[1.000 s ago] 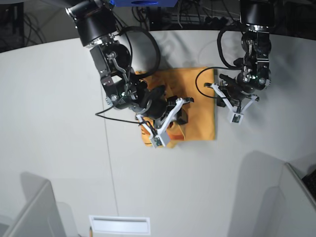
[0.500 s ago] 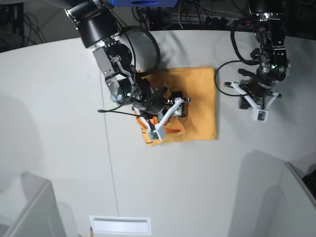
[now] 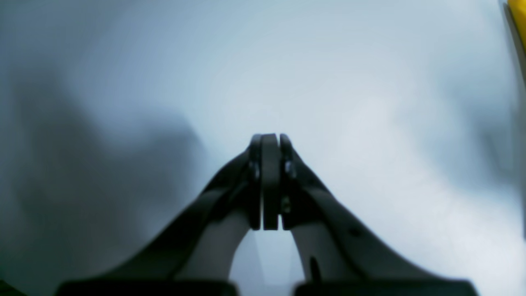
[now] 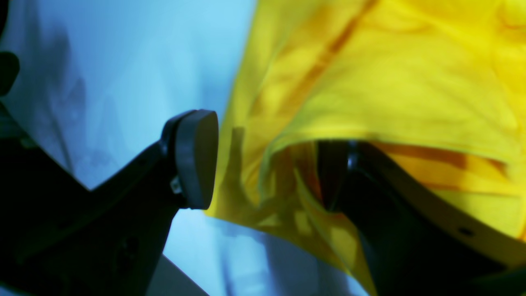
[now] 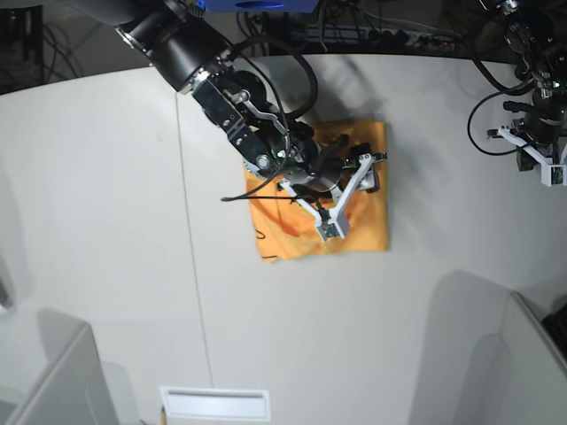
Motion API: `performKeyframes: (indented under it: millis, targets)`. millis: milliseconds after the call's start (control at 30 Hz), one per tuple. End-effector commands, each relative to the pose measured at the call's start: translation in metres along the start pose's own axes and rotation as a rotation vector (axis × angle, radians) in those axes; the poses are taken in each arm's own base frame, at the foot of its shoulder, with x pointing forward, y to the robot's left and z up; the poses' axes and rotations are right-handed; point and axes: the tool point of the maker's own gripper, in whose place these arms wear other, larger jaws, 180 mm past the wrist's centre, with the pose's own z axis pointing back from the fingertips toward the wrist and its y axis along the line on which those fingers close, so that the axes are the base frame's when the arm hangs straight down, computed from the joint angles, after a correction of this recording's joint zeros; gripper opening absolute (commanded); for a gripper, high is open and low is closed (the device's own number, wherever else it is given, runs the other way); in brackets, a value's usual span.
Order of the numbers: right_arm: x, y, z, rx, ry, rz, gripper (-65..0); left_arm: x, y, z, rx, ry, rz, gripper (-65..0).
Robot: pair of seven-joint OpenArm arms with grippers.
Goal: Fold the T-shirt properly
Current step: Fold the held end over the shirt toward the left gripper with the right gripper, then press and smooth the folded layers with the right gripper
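The light-orange T-shirt lies folded into a rough rectangle at the table's middle, with thin black marks near its lower left corner. My right gripper hovers over the shirt's right half. In the right wrist view the gripper is open: one pad is beside the shirt's edge and the other finger sits under a raised fold of the T-shirt. My left gripper is far off at the table's right edge. It is shut and empty above bare table, with a sliver of the shirt at the frame's corner.
Grey dividers stand at the bottom left and bottom right. A white tray lies at the front edge. Cables run along the back of the white table.
My right arm swung to the right across the shirt, from its left part to its right half. My left arm drew away to the right, to the table's edge.
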Motion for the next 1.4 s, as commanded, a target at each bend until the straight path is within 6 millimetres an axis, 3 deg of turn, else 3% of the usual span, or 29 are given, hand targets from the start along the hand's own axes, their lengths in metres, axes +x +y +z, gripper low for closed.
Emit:
performKeyframes:
  millis: [0, 233, 333, 433, 500, 533, 633, 767, 900, 1000, 1233, 1367]
  targets:
    - [0.016, 0.017, 0.002, 0.037, -0.041, 0.023, -29.4, 0.013, 0.007, 0.005, 0.012, -0.045, -0.009, -65.0]
    - [-0.006, 0.049, -0.022, 0.064, 0.043, 0.148, -29.6, 0.007, 0.011, 0.008, 0.022, -0.032, -0.010, -65.0]
    - [-0.006, 0.075, -0.024, 0.106, 0.005, 0.250, -29.6, 0.007, 0.011, 0.008, 0.022, -0.032, -0.010, -65.0]
    - [-0.001, 0.093, -0.020, 0.143, -0.028, 0.331, -29.6, 0.007, 0.011, 0.008, 0.022, -0.032, -0.010, -65.0]
    - [0.007, 0.111, -0.006, 0.186, -0.068, 0.369, -29.6, 0.008, 0.011, 0.008, 0.022, -0.034, -0.008, -65.0]
    - [0.012, 0.110, 0.003, 0.195, -0.083, 0.373, -29.6, 0.008, 0.011, 0.008, 0.022, -0.034, -0.008, -65.0]
    - [0.025, 0.099, 0.037, 0.208, -0.111, 0.365, -34.7, 0.008, 0.012, 0.008, 0.023, -0.035, -0.007, -65.0]
    - [0.046, 0.048, 0.067, 0.131, -0.157, 0.235, -65.0, 0.008, 0.012, 0.008, 0.023, -0.036, -0.007, -65.0]
    - [0.053, 0.002, 0.072, 0.044, -0.181, 0.103, -65.0, 0.007, 0.011, 0.008, 0.022, -0.034, -0.006, -65.0]
    - [0.046, -0.020, 0.065, -0.006, -0.148, 0.091, -65.0, 0.007, 0.011, 0.008, 0.022, -0.035, -0.005, -65.0]
    - [0.021, -0.061, 0.032, -0.109, -0.024, 0.047, -65.0, 0.004, 0.006, 0.008, 0.015, -0.034, 0.007, -65.0]
    - [0.016, -0.070, 0.026, -0.129, 0.001, 0.042, -65.0, 0.002, 0.005, 0.007, 0.013, -0.030, 0.013, -65.0]
